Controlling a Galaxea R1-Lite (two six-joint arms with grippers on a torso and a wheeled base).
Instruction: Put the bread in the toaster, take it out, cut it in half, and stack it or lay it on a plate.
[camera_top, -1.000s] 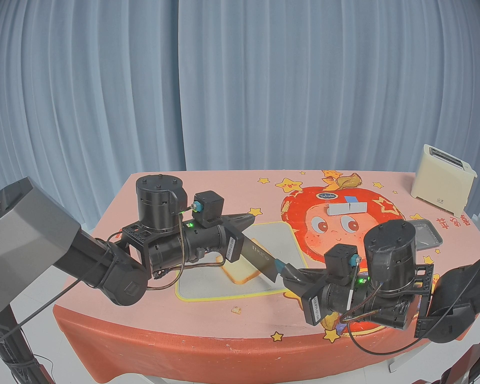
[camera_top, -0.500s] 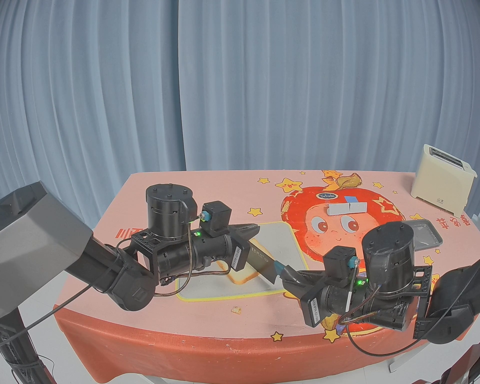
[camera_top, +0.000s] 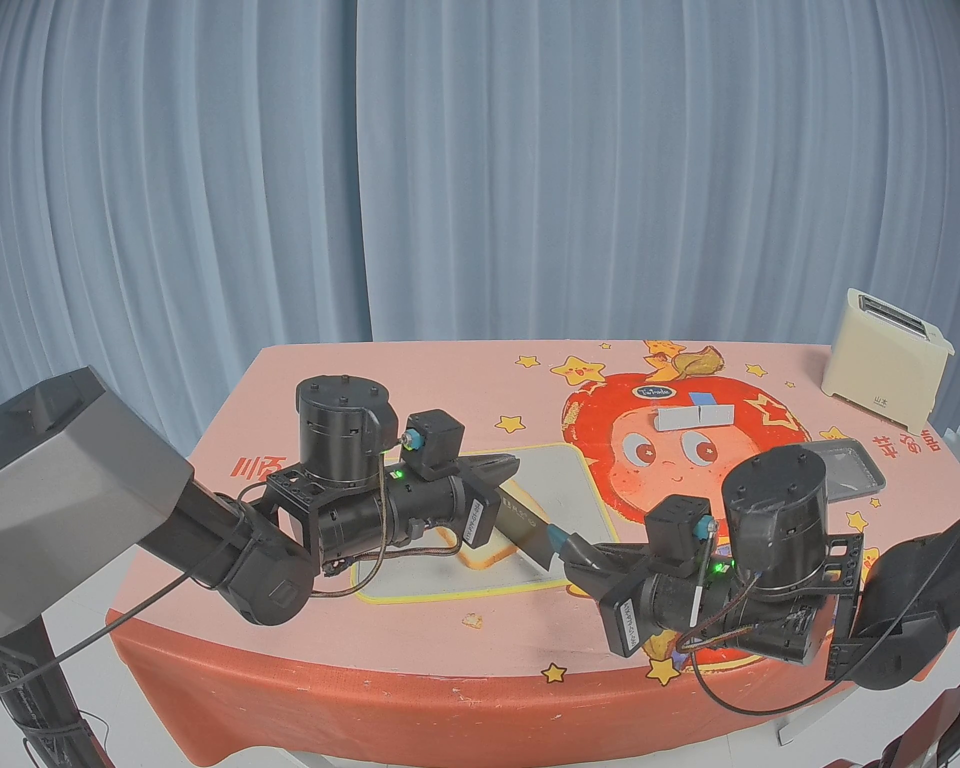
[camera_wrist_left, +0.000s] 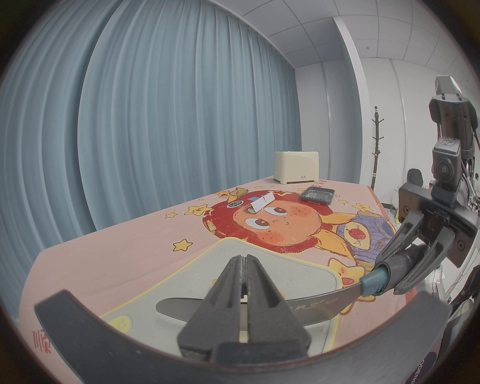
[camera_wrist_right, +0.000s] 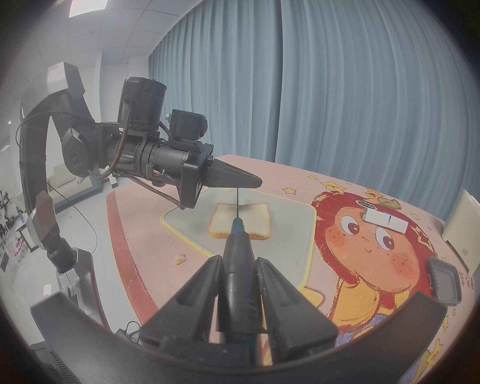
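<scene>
My right pincer (camera_wrist_right: 238, 261): closed tight on the knife (camera_wrist_left: 310, 306) handle, blade on edge to slice down.
My left pincer (camera_wrist_left: 243, 261): shut on nothing, tips over the blade's spine, I judge to press it.
Bread (camera_wrist_right: 256, 221): flat on the mat (camera_wrist_right: 292, 235) beneath the blade, looks whole.

The head view looks down on the cutting mat (camera_top: 565, 480) from afar. Both wrist views sit low beside it, facing each other across it.
</scene>
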